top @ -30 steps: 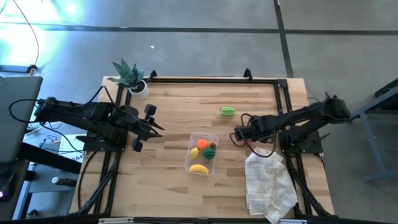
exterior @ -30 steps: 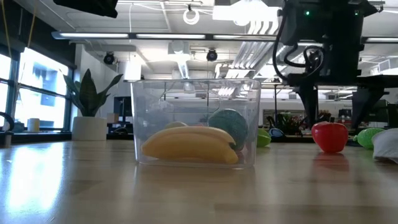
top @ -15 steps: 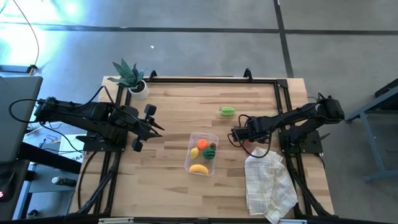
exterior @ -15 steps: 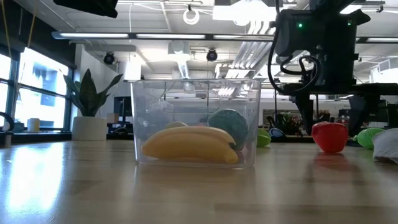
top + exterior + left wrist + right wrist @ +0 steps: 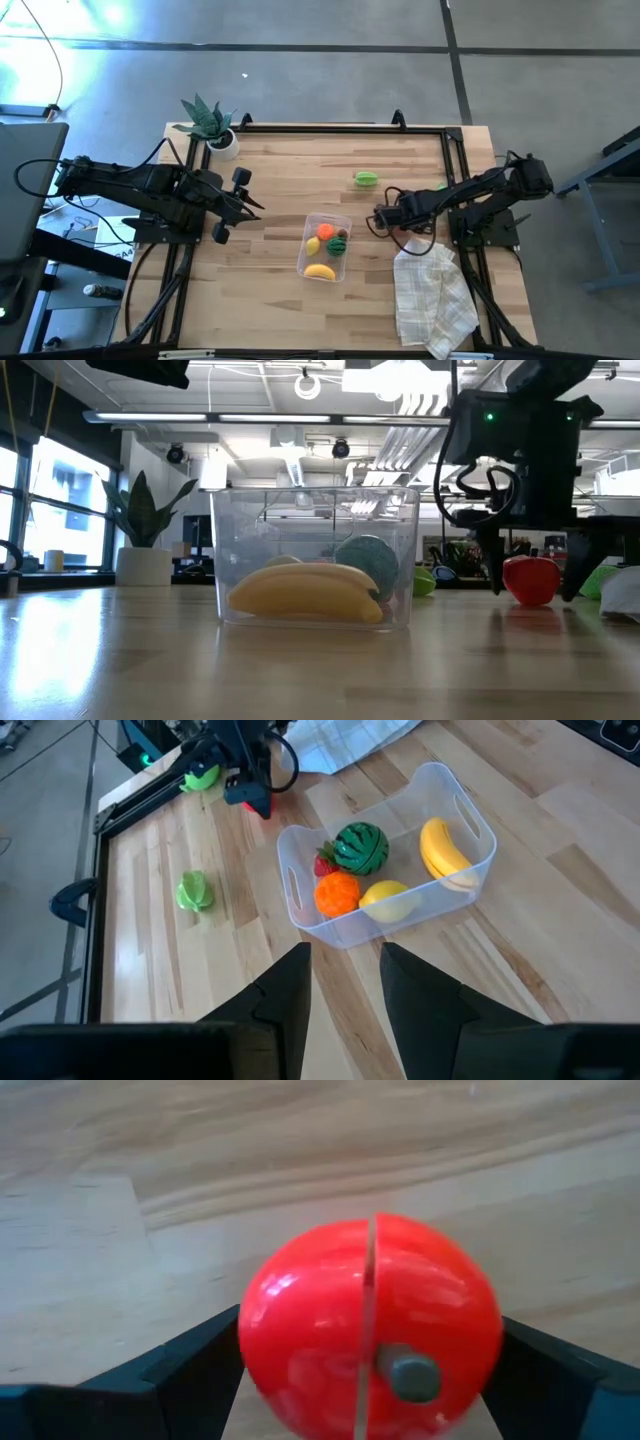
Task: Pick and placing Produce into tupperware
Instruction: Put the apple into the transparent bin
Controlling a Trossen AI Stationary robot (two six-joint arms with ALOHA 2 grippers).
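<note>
- Four pieces you can count in the tupperware (image 5: 325, 245) from the left wrist view: banana (image 5: 443, 849), lemon (image 5: 385, 900), orange (image 5: 337, 893), striped watermelon (image 5: 360, 847); there's also a bit of red tucked beside the watermelon, can't tell what.
- Your tub sits mid-table, just left of the white checked cloth (image 5: 433, 295).
- Right gripper (image 5: 530, 574) is down at the table, to the right of the tub, jaws spread wide, one finger on each side of the red fruit (image 5: 370, 1328).
- You can see no gaps between fruit and fingers in the right wrist view, but the jaws are still open, so no pinch; the fruit rests on the wood.
- Light green piece (image 5: 366, 179) lies alone on the far part of the table, well apart from the tub.
- Another green piece (image 5: 200, 777) sits by the table edge near the right arm.
- Left gripper (image 5: 252, 208) waits on the left side, clear of the tub, jaws partly apart, nothing between them.
- Potted plant (image 5: 211, 124) stands in the far left corner.
</note>
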